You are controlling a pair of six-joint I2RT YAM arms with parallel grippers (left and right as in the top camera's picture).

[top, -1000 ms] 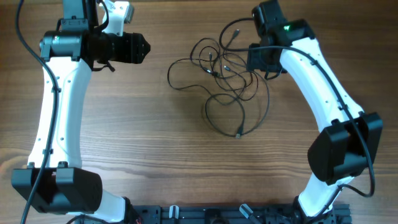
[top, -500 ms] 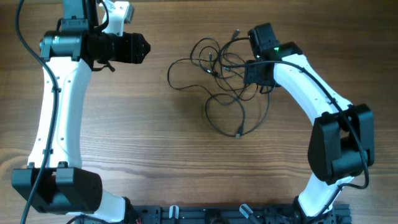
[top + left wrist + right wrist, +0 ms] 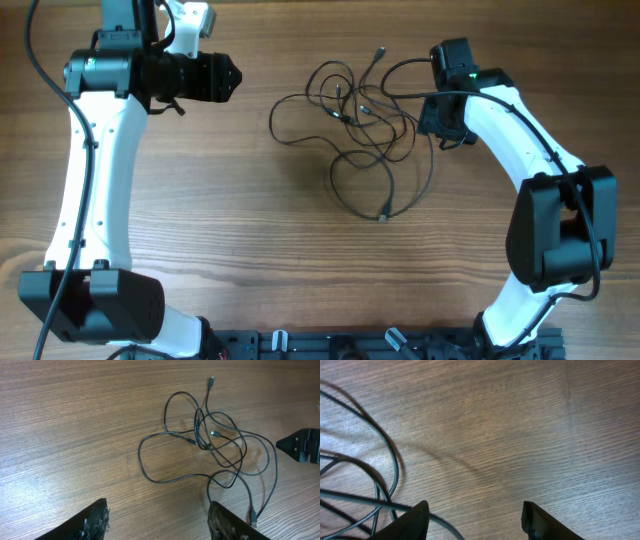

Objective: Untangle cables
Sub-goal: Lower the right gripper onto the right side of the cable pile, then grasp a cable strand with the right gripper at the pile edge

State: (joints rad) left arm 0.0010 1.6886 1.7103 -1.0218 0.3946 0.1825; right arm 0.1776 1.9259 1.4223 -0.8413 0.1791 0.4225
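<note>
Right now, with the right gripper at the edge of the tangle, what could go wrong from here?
1. The right gripper stands open at the right edge of the cables, where several cords run close together. Closing there might pinch more than one.
2. The cords cross densely at the middle knot, so pulling one loop could tighten it.
3. The left gripper hangs open, away from the cables, so nothing pins them and the whole bundle may slide.

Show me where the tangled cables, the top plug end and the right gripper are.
cables [image 3: 205,446], left wrist view, the knot where the cords cross.
top plug end [image 3: 211,381], left wrist view, its small tip.
right gripper [image 3: 474,512], right wrist view, the gap between its open fingers.
</note>
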